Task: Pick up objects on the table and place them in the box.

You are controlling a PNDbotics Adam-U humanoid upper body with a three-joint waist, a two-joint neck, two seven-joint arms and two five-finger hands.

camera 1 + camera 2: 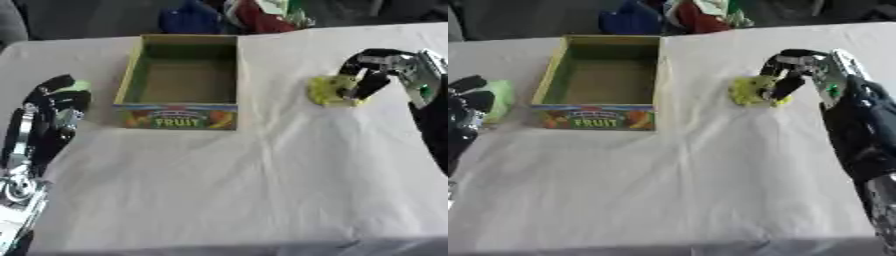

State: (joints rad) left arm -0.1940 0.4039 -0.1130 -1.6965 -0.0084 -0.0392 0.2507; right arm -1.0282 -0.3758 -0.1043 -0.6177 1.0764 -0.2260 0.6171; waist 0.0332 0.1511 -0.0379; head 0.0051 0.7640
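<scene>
An open cardboard box [182, 118] with "FRUIT" on its front stands on the white cloth, its inside bare. Right of it lies a yellow-green lumpy object [327, 91]. My right hand [371, 71] reaches in from the right with fingers curled over that object and touching it; it still rests on the cloth. A pale green object [500, 98] lies left of the box, partly hidden behind my left hand [54, 107], which hangs at the left edge with fingers relaxed and holds nothing.
The white tablecloth [245, 190] covers the table, wrinkled in front of the box. Blue, red and green items [236, 15] are heaped beyond the far table edge.
</scene>
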